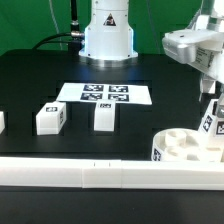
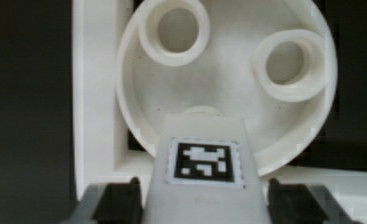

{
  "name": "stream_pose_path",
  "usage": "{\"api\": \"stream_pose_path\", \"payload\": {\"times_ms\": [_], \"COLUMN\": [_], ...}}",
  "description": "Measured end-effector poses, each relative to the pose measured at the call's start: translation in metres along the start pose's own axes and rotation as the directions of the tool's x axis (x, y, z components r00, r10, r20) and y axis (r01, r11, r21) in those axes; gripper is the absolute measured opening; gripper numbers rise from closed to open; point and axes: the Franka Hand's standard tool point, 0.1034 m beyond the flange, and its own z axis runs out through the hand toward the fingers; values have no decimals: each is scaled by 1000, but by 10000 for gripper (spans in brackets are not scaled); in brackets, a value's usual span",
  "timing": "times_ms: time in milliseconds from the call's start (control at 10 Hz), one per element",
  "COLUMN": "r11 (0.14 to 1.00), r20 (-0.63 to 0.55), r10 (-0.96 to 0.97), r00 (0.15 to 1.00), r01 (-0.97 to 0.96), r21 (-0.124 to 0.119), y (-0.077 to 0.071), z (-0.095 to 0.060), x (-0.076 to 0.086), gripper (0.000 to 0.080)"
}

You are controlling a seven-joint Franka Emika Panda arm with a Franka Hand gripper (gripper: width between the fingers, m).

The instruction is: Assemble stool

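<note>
My gripper (image 1: 208,102) hangs at the exterior view's right, shut on a white stool leg (image 1: 208,122) with a square tag, standing upright in the round seat (image 1: 188,148). In the wrist view the leg (image 2: 205,160) sits between my two dark fingers (image 2: 114,200), at the seat's rim side (image 2: 198,100). Two round sockets (image 2: 171,35) show in the seat. Two more legs (image 1: 50,118) (image 1: 104,118) lie on the black table, and a third shows at the left edge (image 1: 2,122).
The marker board (image 1: 105,94) lies flat behind the loose legs. A long white rail (image 1: 80,175) runs along the front and touches the seat; it also shows in the wrist view (image 2: 95,80). The arm's base (image 1: 107,35) stands at the back.
</note>
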Motion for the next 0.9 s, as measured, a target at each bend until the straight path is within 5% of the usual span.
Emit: {"api": "stream_pose_path", "payload": {"times_ms": [200,800,900], "r11": [928,665,567], "r20": [12,30,32], "r10": [373,746,823], "r00": [928,665,567], "r01": [-373,-747,-824], "r21": [13,12,17], "y": [-5,-5,-5], "z": [0,0,1], "x": [6,7,3], "gripper": [339,339,339]}}
